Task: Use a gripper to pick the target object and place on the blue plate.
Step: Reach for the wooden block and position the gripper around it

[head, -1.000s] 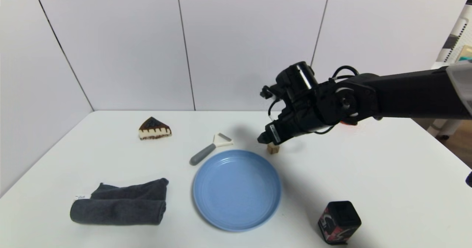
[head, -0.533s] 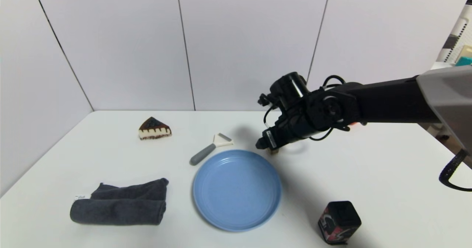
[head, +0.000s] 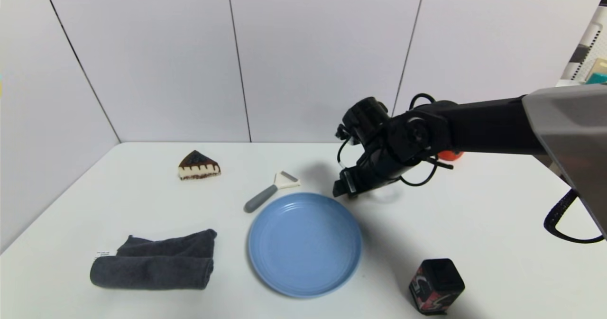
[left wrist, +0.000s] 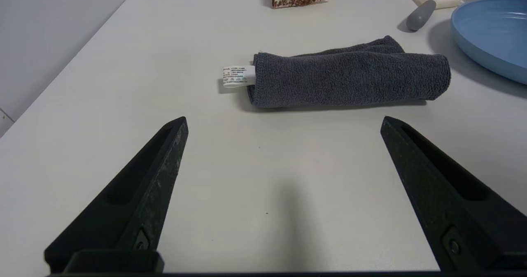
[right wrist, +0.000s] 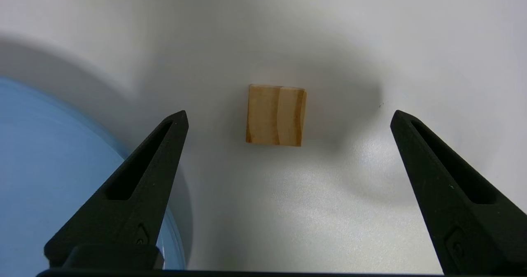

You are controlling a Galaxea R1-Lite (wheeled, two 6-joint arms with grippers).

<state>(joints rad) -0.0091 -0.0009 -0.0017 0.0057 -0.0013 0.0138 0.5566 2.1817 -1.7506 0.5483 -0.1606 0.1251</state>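
Note:
The small tan wooden cube (right wrist: 276,115) rests on the white table just past the far right rim of the blue plate (head: 304,243) (right wrist: 49,166). My right gripper (head: 345,191) (right wrist: 288,116) hangs low over it, open, with the cube between the spread fingers and touching neither. In the head view the gripper hides the cube. My left gripper (left wrist: 284,120) is open over bare table near the front left, out of the head view.
A rolled dark grey towel (head: 154,262) (left wrist: 350,77) lies front left, a cake slice (head: 199,166) back left, a grey-handled peeler (head: 268,193) by the plate's far rim. A black-topped red box (head: 436,286) stands front right. A red apple (head: 448,155) shows behind the right arm.
My right arm has lowered and shifted slightly left, bringing the open gripper down around the cube, which it now hides in the head view. Nothing else moved.

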